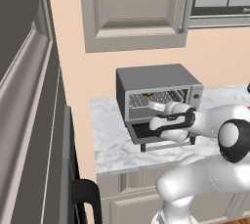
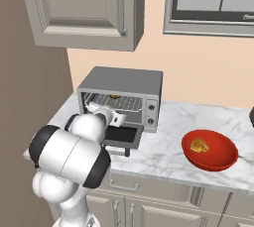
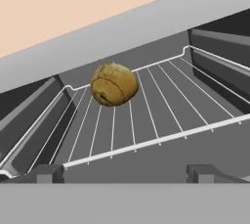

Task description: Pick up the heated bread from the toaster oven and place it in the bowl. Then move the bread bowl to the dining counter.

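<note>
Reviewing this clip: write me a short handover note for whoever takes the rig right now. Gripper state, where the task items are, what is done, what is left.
Gripper: open, empty, at the mouth of the toaster oven, fingertips short of the rack.
Heated bread: on the wire rack toward the back of the oven, untouched. Oven door is down.
Bowl: red, on the marble counter right of the oven, with a paler yellow-orange food piece inside.
Done: approach to the open oven.
Left: reach in, grasp the bread, put it in the bowl, then carry the bowl to the dining counter.
</note>
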